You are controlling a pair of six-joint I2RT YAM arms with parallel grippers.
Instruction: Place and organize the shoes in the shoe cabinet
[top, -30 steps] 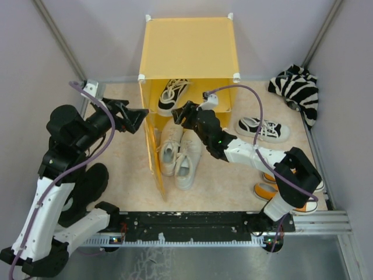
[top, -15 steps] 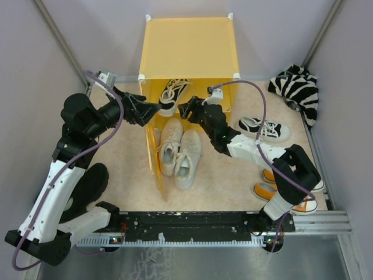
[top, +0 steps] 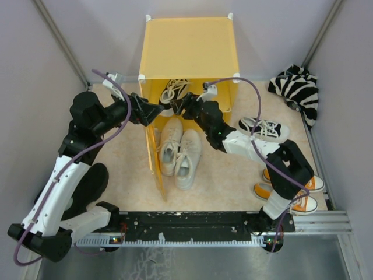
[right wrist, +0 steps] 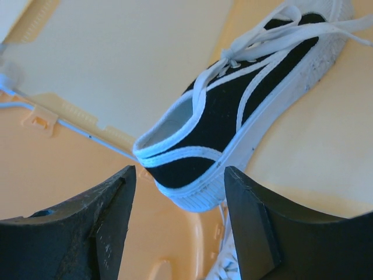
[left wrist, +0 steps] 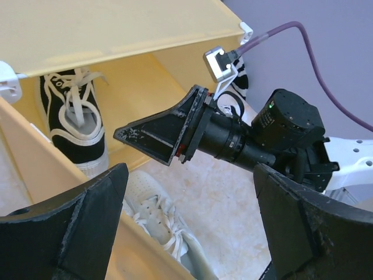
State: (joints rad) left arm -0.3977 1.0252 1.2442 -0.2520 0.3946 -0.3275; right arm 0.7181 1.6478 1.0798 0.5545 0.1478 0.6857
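Directly ahead of the right pincer (right wrist: pixel 180 175), its jaws spread and empty, the black shoe (right wrist: pixel 245 99) lies heel-first inside the shoe cabinet (top: pixel 189 49). The left pincer (top: pixel 156 109), likewise released, faces it from just beside, above the open door (top: pixel 155 160); off-white shoes (top: pixel 180 151) lie below both on the tabletop (top: pixel 233 175).

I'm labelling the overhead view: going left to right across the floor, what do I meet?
open cabinet door → off-white sneaker pair → lone black sneaker → zebra-striped fabric bundle
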